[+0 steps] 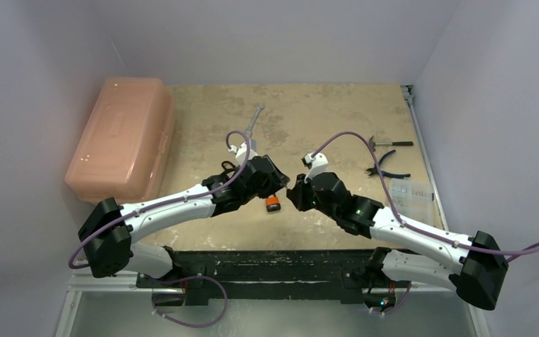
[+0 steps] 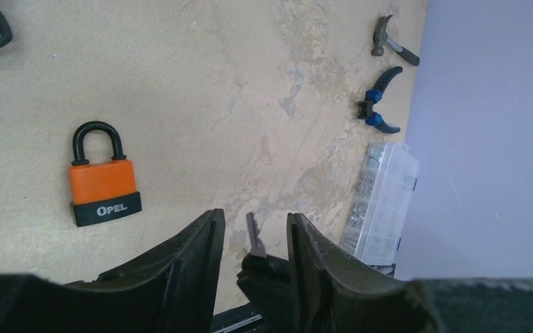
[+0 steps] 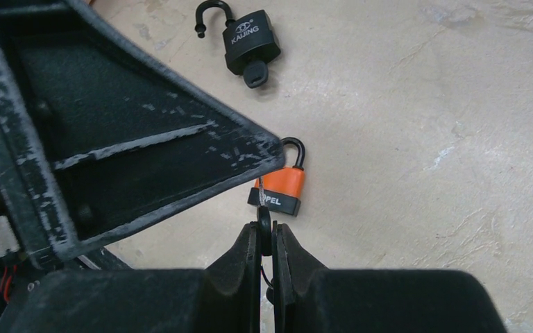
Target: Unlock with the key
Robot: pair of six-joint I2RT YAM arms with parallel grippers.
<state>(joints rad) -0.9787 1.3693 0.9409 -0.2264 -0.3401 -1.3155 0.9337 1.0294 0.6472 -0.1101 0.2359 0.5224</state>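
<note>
Pinching the key [image 2: 254,236] in closed jaws, the right gripper [image 3: 267,234] held its blade between the half-open, empty jaws of the left gripper [image 2: 255,220]; orange padlock [image 2: 104,182] lay shackle-closed, near-centre on the table [image 2: 215,104]; insertion judged pending, next: close left gripper on the key, release it from the right.

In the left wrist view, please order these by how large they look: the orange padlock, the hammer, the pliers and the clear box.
1. clear box
2. orange padlock, almost as large as the box, so this order is unsure
3. pliers
4. hammer, only slightly smaller than the pliers
</note>
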